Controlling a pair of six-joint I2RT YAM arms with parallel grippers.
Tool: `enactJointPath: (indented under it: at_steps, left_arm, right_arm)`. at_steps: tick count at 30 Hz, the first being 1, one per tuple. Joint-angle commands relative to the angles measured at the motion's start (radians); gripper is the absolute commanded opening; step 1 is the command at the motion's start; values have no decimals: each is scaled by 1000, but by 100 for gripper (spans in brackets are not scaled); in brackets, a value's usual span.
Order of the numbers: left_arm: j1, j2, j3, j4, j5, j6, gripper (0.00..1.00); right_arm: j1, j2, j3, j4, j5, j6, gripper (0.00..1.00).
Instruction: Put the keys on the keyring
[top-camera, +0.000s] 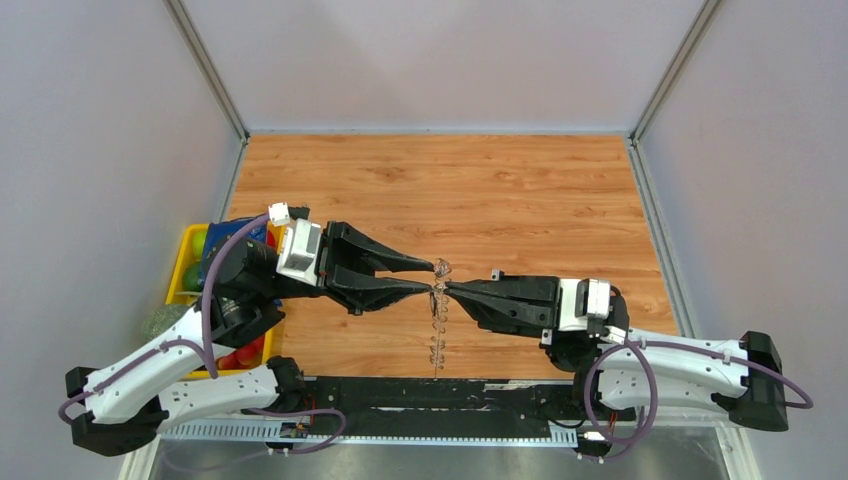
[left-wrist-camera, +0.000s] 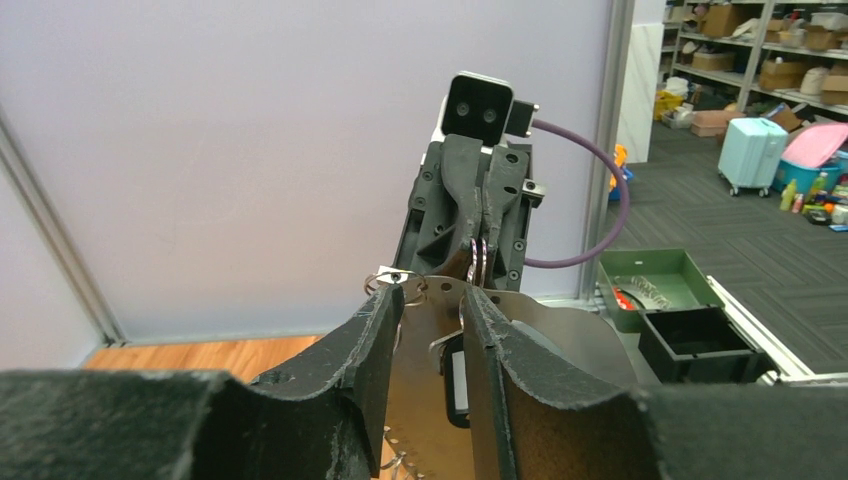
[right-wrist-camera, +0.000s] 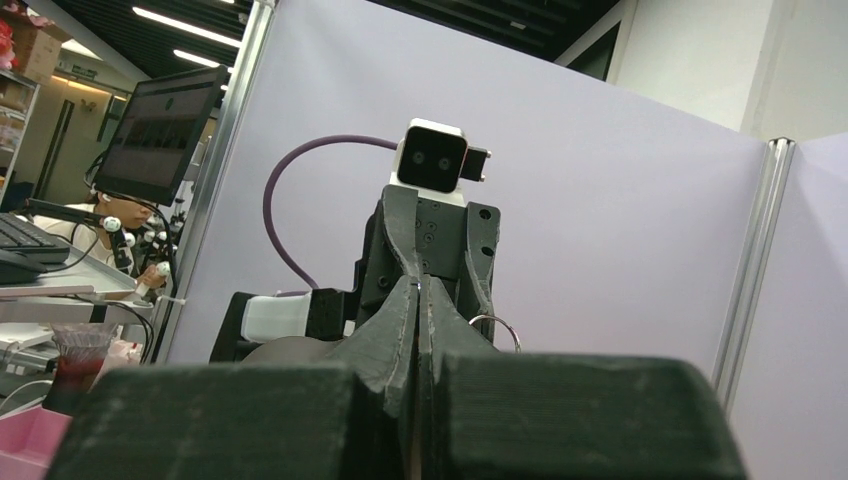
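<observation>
Above the middle of the wooden tabletop's (top-camera: 450, 180) near edge, the left gripper (top-camera: 434, 278), fingers half apart, braces the large thin grey metal keyring hoop (left-wrist-camera: 432, 330) while the right gripper (top-camera: 447, 288), clamped on a small silvery piece (left-wrist-camera: 480, 262), seems mid-threading and next needs fine alignment with the rim.
</observation>
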Motion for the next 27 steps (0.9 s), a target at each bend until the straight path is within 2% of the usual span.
enactJointPath:
  at_steps: [1,9,27]
  left_arm:
    - [-5,-7,17,62,47,-39,38]
    - [-5,-23,9,64,52,-47,37]
    - [-5,-26,-13,66,48,-46,30]
  right_arm:
    - [13,15,52,107,1,-44,0]
    - [20,37,62,115,32,-94,0]
    - [30,72,82,137,26,-92,0]
